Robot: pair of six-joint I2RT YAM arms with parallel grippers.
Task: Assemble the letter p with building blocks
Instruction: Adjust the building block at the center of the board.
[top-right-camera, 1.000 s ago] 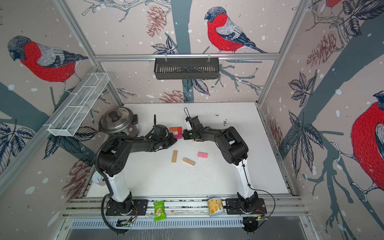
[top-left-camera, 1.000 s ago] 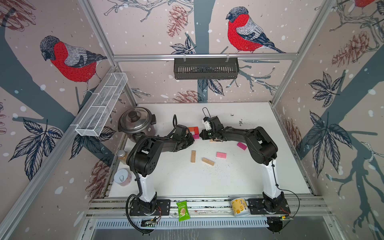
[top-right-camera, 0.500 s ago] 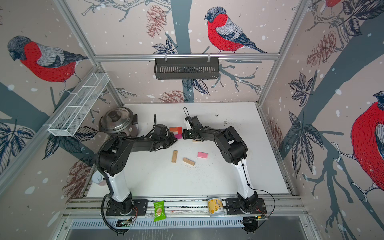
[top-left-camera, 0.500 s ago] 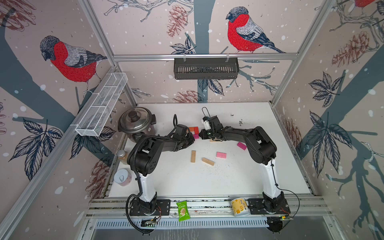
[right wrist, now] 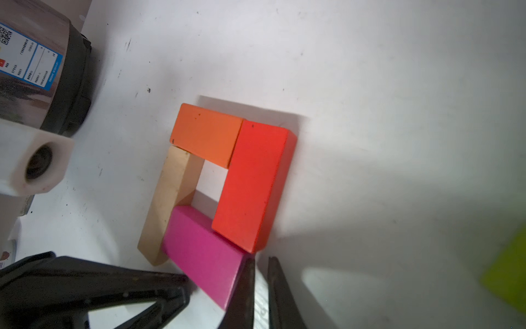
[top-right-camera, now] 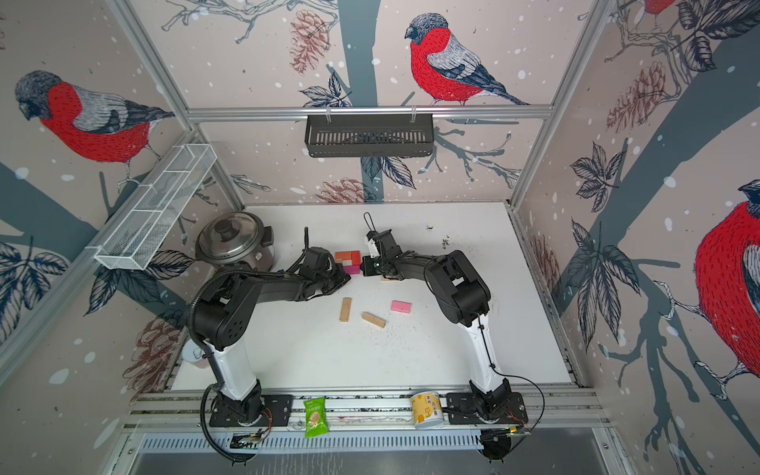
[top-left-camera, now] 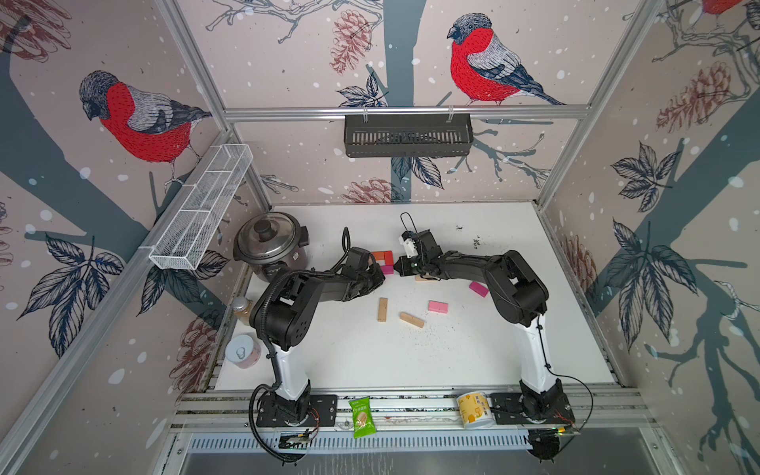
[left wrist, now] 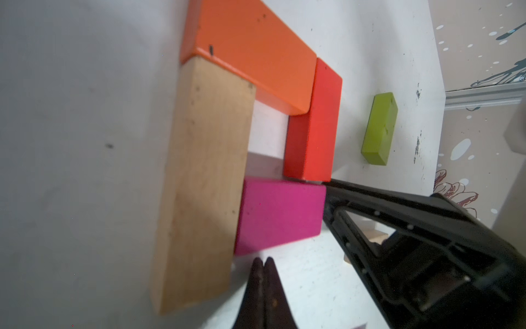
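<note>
A square loop of building blocks lies at the table's middle back: an orange block (left wrist: 250, 54), a red block (left wrist: 313, 122), a magenta block (left wrist: 280, 213) and a tan stem block (left wrist: 205, 182). In both top views the loop (top-left-camera: 382, 260) sits between my two grippers. My left gripper (left wrist: 264, 260) is shut and empty, its tip just short of the magenta block's long side. My right gripper (right wrist: 260, 260) is shut to a thin slit and holds nothing; one finger touches the magenta block's (right wrist: 202, 253) end. A lime-green block (left wrist: 380, 128) lies apart, beyond the red one.
Loose blocks lie nearer the front: two tan ones (top-left-camera: 382, 309) (top-left-camera: 411, 319), a pink one (top-left-camera: 437, 306) and a magenta one (top-left-camera: 478, 288). A cooking pot (top-left-camera: 269, 242) stands at the back left. A green snack packet (top-left-camera: 362, 416) and a yellow cup (top-left-camera: 475, 409) rest on the front rail.
My right gripper has hardly moved. The left arm and the blocks have hardly moved.
</note>
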